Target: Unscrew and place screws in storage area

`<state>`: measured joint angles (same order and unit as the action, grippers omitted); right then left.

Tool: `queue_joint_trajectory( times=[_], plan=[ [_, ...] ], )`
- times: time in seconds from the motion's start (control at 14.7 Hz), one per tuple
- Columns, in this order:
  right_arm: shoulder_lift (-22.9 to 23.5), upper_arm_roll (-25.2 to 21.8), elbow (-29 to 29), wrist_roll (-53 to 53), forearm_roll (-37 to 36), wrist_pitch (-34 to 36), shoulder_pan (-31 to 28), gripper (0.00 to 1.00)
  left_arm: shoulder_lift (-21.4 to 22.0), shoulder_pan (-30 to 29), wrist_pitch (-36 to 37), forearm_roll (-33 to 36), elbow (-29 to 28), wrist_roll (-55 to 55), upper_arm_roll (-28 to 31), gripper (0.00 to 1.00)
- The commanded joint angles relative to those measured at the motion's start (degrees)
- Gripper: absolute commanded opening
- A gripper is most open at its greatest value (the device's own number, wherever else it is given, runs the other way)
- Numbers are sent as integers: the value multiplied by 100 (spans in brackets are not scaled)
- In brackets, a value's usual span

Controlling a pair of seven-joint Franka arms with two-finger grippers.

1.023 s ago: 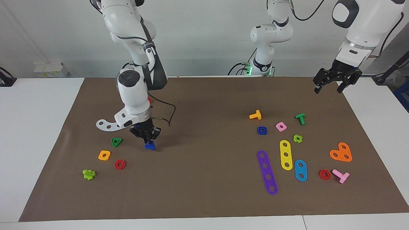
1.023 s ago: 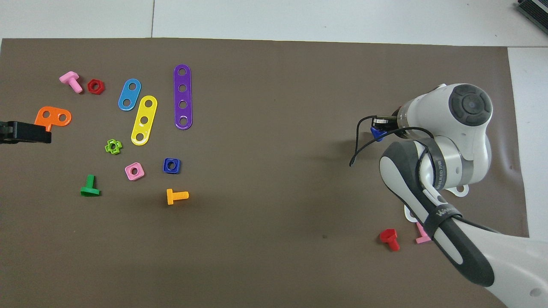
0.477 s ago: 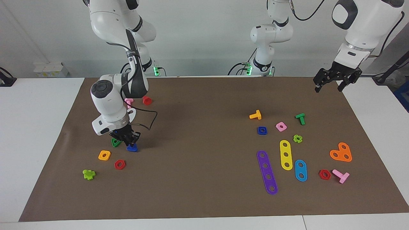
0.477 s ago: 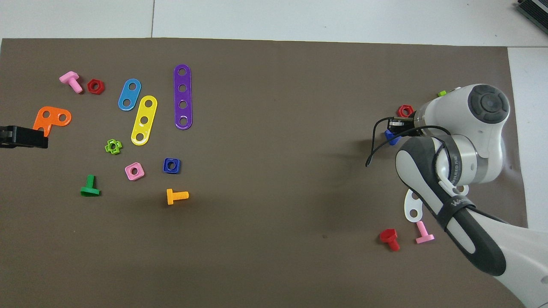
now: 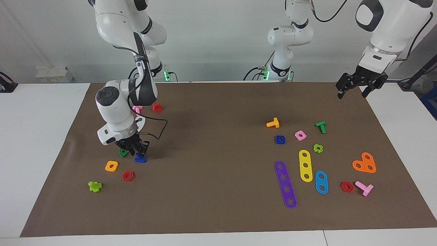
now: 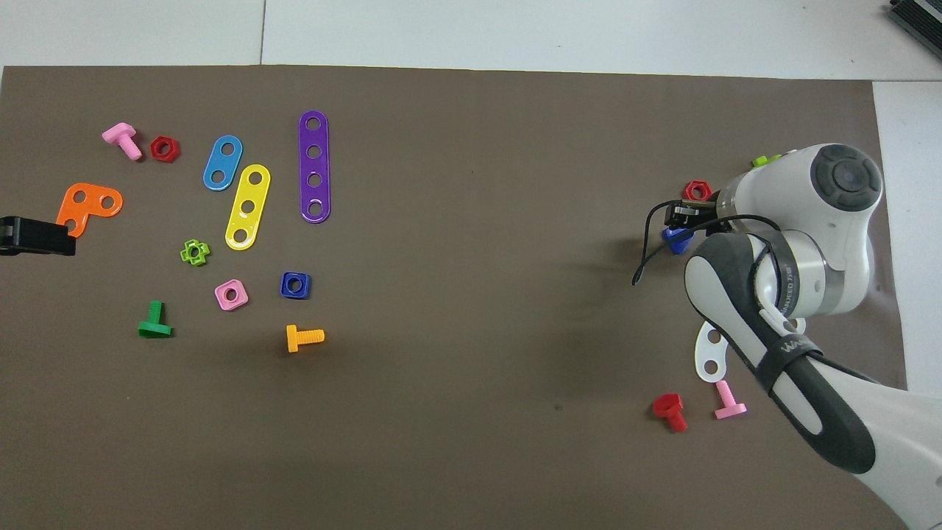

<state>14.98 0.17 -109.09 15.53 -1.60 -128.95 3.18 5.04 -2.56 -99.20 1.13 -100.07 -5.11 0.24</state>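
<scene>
Screw (image 5: 140,158), dark blue with a triangular head, is sitting low at my right gripper (image 5: 135,149), at or just off the brown mat (image 5: 218,212), in the storage area beside the green triangular nut (image 5: 123,152). My right jaws are opening around its shank from above, head downward; I am judging that it is touching down, though contact with the mat cannot be confirmed. The orange square nut (image 5: 111,166) and the red hexagonal nut (image 5: 128,176) are lying just farther from the robots than the screw, so I am judging this patch to be the correct drop point: the screw is being grouped with the loose nuts, apart from the strips. The remaining step, in my estimate, is to finish parting the jaws and lift straight up, since a sideways exit could nudge the green nut.

My left gripper (image 5: 356,86) is waiting in the air over the mat's edge at the left arm's end, jaws apart and holding nothing.

The mat is covering most of the white table (image 5: 41,136). A purple strip (image 5: 285,184), a yellow strip (image 5: 305,165) and a blue strip (image 5: 321,182) are lying together toward the left arm's end, well apart from the storage area, with an orange bolt (image 5: 273,123) and a blue square nut (image 5: 280,139) nearer to the robots. A plain pale wall is standing at the robots' end of the table.
</scene>
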Motion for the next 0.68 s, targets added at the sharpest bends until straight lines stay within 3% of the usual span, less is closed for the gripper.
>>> queue_joint_trajectory(
  times=[0.0, 0.34, 0.61],
  plan=[
    [-495, 89, 387, -102, 107, 913, -37, 98, 67, 1, 59, 150, -47, -43, 3, 100],
    [-1400, 98, 704, -146, 98, 1977, 7, 99, 67, 1, 50, 150, -47, -43, 3, 100],
    [-1429, 97, 1669, -173, 107, 3189, -28, 99, 67, 1, 50, 150, -47, -43, 3, 100]
  ],
)
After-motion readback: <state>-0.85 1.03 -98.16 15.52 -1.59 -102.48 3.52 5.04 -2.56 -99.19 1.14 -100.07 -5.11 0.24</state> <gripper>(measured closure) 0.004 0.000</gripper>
